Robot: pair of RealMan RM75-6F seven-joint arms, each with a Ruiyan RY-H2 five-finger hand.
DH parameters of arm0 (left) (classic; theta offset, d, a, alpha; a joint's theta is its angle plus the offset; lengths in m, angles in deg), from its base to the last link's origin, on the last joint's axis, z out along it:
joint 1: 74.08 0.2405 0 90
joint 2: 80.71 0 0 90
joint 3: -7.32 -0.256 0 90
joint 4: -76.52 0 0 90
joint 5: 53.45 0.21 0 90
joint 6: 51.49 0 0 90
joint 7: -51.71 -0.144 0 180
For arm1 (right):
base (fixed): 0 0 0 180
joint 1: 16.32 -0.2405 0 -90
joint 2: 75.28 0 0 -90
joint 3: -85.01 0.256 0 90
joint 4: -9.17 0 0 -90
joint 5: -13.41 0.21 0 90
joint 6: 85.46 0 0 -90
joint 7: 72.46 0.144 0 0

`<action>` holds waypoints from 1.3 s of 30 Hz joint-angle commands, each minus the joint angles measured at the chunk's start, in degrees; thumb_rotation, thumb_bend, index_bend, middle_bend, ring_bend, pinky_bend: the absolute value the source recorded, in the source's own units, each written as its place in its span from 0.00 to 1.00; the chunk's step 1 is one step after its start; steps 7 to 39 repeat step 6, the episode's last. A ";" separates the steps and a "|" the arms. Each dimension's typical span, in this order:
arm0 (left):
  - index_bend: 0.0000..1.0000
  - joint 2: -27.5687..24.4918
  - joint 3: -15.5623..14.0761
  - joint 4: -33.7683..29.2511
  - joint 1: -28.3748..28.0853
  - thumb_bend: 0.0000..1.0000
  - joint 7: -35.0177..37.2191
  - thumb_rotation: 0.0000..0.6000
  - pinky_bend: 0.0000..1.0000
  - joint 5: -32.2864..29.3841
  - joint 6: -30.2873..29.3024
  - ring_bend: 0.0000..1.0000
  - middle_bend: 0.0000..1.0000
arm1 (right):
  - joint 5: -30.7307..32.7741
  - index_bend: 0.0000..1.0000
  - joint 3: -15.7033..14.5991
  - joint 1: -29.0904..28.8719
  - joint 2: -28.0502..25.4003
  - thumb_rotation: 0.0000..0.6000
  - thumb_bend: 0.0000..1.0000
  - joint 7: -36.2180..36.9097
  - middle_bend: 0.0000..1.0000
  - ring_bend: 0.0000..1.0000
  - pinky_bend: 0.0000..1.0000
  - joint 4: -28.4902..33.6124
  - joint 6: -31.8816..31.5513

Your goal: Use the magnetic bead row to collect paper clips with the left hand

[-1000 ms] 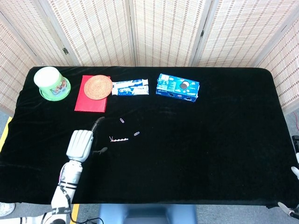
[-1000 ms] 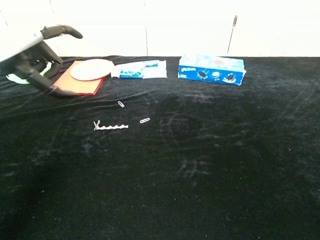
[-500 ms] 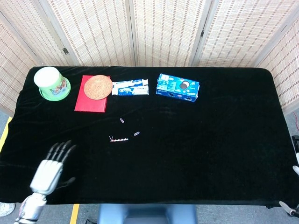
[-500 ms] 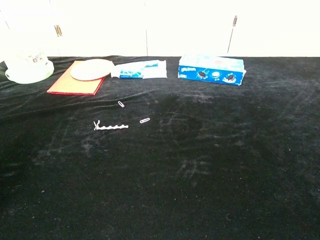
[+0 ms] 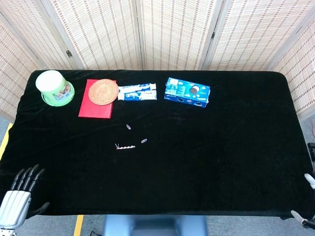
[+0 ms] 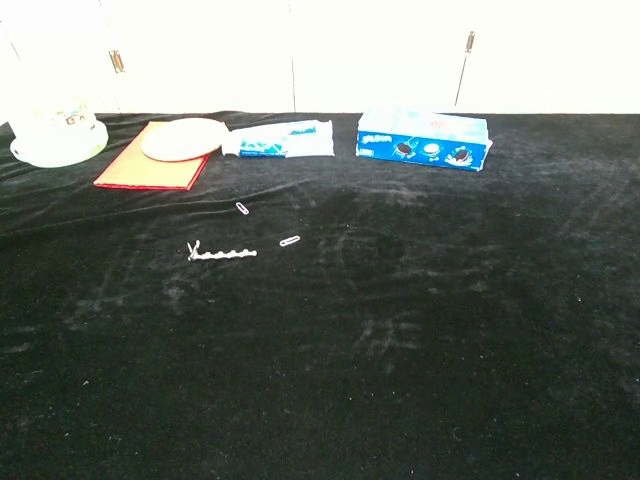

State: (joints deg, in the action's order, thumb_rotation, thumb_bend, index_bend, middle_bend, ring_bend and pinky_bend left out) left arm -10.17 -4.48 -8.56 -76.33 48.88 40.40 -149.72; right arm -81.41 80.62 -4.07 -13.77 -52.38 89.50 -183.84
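bright even light, blown-out backdrop

Blue biscuit box point(image 5: 187, 92), back of the bench: white lettering on its top, too small to read in either view; only pictures of dark round biscuits make out. Toothpaste box point(image 5: 137, 92): blue-and-white print, wording illegible. Green-and-white tub point(image 5: 54, 87): printed figures on its side, no readable words. No numbers or signs legible.
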 commanded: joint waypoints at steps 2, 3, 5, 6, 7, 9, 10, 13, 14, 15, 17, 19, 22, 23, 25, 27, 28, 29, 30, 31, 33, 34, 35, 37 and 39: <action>0.00 -0.81 1.26 -0.56 1.09 0.10 0.90 1.00 0.00 -0.07 0.34 0.00 0.00 | -0.16 0.00 -0.08 -0.65 -0.04 1.00 0.10 -0.90 0.00 0.00 0.00 0.48 1.10; 0.00 -0.80 1.53 -0.47 1.25 0.10 0.96 1.00 0.00 0.15 0.22 0.00 0.00 | -0.14 0.00 -0.15 -0.92 -0.13 1.00 0.10 -1.12 0.00 0.00 0.00 0.65 1.70; 0.00 -0.79 1.82 -0.43 1.41 0.10 0.86 1.00 0.00 0.17 0.57 0.00 0.00 | -0.20 0.00 -0.25 -1.31 -0.31 1.00 0.10 -1.29 0.00 0.00 0.00 0.91 2.44; 0.00 -0.90 1.87 -0.58 1.45 0.10 0.69 1.00 0.00 0.03 1.21 0.00 0.00 | -0.13 0.00 -0.25 -1.47 -0.37 1.00 0.10 -1.46 0.00 0.00 0.00 1.10 2.75; 0.00 -0.90 1.87 -0.58 1.45 0.10 0.69 1.00 0.00 0.03 1.21 0.00 0.00 | -0.13 0.00 -0.25 -1.47 -0.37 1.00 0.10 -1.46 0.00 0.00 0.00 1.10 2.75; 0.00 -0.90 1.87 -0.58 1.45 0.10 0.69 1.00 0.00 0.03 1.21 0.00 0.00 | -0.13 0.00 -0.25 -1.47 -0.37 1.00 0.10 -1.46 0.00 0.00 0.00 1.10 2.75; 0.00 -0.90 1.87 -0.58 1.45 0.10 0.69 1.00 0.00 0.03 1.21 0.00 0.00 | -0.13 0.00 -0.25 -1.47 -0.37 1.00 0.10 -1.46 0.00 0.00 0.00 1.10 2.75; 0.00 -0.90 1.87 -0.58 1.45 0.10 0.69 1.00 0.00 0.03 1.21 0.00 0.00 | -0.13 0.00 -0.25 -1.47 -0.37 1.00 0.10 -1.46 0.00 0.00 0.00 1.10 2.75; 0.00 -0.90 1.87 -0.58 1.45 0.10 0.69 1.00 0.00 0.03 1.21 0.00 0.00 | -0.13 0.00 -0.25 -1.47 -0.37 1.00 0.10 -1.46 0.00 0.00 0.00 1.10 2.75; 0.00 -0.90 1.87 -0.58 1.45 0.10 0.69 1.00 0.00 0.03 1.21 0.00 0.00 | -0.13 0.00 -0.25 -1.47 -0.37 1.00 0.10 -1.46 0.00 0.00 0.00 1.10 2.75; 0.00 -0.90 1.87 -0.58 1.45 0.10 0.69 1.00 0.00 0.03 1.21 0.00 0.00 | -0.13 0.00 -0.25 -1.47 -0.37 1.00 0.10 -1.46 0.00 0.00 0.00 1.10 2.75; 0.00 -0.90 1.87 -0.58 1.45 0.10 0.69 1.00 0.00 0.03 1.21 0.00 0.00 | -0.13 0.00 -0.25 -1.47 -0.37 1.00 0.10 -1.46 0.00 0.00 0.00 1.10 2.75; 0.00 -0.90 1.87 -0.58 1.45 0.10 0.69 1.00 0.00 0.03 1.21 0.00 0.00 | -0.13 0.00 -0.25 -1.47 -0.37 1.00 0.10 -1.46 0.00 0.00 0.00 1.10 2.75; 0.00 -0.90 1.87 -0.58 1.45 0.10 0.69 1.00 0.00 0.03 1.21 0.00 0.00 | -0.13 0.00 -0.25 -1.47 -0.37 1.00 0.10 -1.46 0.00 0.00 0.00 1.10 2.75; 0.00 -0.90 1.87 -0.58 1.45 0.10 0.69 1.00 0.00 0.03 1.21 0.00 0.00 | -0.13 0.00 -0.25 -1.47 -0.37 1.00 0.10 -1.46 0.00 0.00 0.00 1.10 2.75; 0.00 -0.90 1.87 -0.58 1.45 0.10 0.69 1.00 0.00 0.03 1.21 0.00 0.00 | -0.13 0.00 -0.25 -1.47 -0.37 1.00 0.10 -1.46 0.00 0.00 0.00 1.10 2.75; 0.00 -0.90 1.87 -0.58 1.45 0.10 0.69 1.00 0.00 0.03 1.21 0.00 0.00 | -0.13 0.00 -0.25 -1.47 -0.37 1.00 0.10 -1.46 0.00 0.00 0.00 1.10 2.75; 0.00 -0.90 1.87 -0.58 1.45 0.10 0.69 1.00 0.00 0.03 1.21 0.00 0.00 | -0.13 0.00 -0.25 -1.47 -0.37 1.00 0.10 -1.46 0.00 0.00 0.00 1.10 2.75; 0.00 -0.90 1.87 -0.58 1.45 0.10 0.69 1.00 0.00 0.03 1.21 0.00 0.00 | -0.13 0.00 -0.25 -1.47 -0.37 1.00 0.10 -1.46 0.00 0.00 0.00 1.10 2.75; 0.00 -0.90 1.87 -0.58 1.45 0.10 0.69 1.00 0.00 0.03 1.21 0.00 0.00 | -0.13 0.00 -0.25 -1.47 -0.37 1.00 0.10 -1.46 0.00 0.00 0.00 1.10 2.75; 0.00 -0.90 1.87 -0.58 1.45 0.10 0.69 1.00 0.00 0.03 1.21 0.00 0.00 | -0.13 0.00 -0.25 -1.47 -0.37 1.00 0.10 -1.46 0.00 0.00 0.00 1.10 2.75; 0.00 -0.90 1.87 -0.58 1.45 0.10 0.69 1.00 0.00 0.03 1.21 0.00 0.00 | -0.13 0.00 -0.25 -1.47 -0.37 1.00 0.10 -1.46 0.00 0.00 0.00 1.10 2.75; 0.00 -0.90 1.87 -0.58 1.45 0.10 0.69 1.00 0.00 0.03 1.21 0.00 0.00 | -0.13 0.00 -0.25 -1.47 -0.37 1.00 0.10 -1.46 0.00 0.00 0.00 1.10 2.75; 0.00 -0.90 1.87 -0.58 1.45 0.10 0.69 1.00 0.00 0.03 1.21 0.00 0.00 | -0.13 0.00 -0.25 -1.47 -0.37 1.00 0.10 -1.46 0.00 0.00 0.00 1.10 2.75; 0.00 -0.90 1.87 -0.58 1.45 0.10 0.69 1.00 0.00 0.03 1.21 0.00 0.00 | -0.13 0.00 -0.25 -1.47 -0.37 1.00 0.10 -1.46 0.00 0.00 0.00 1.10 2.75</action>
